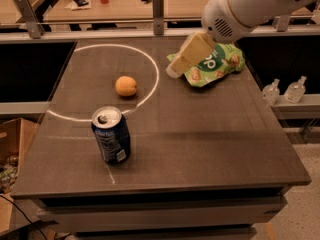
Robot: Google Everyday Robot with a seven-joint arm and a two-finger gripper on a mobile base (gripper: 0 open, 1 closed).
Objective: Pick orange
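The orange (126,85) is a small round yellow-orange fruit lying on the dark table (210,134), inside a white chalk circle (150,59) at the left of middle. My gripper (174,71) hangs from the white arm that comes in from the upper right. It is above the table, to the right of the orange and a little farther back, clear of it, and it overlaps the left edge of the green chip bag.
A blue soda can (111,135) stands upright in front of the orange, near the front left. A green chip bag (215,66) lies at the back right. Two clear bottles (284,90) stand on a ledge right of the table. A cardboard box (12,149) sits at the left.
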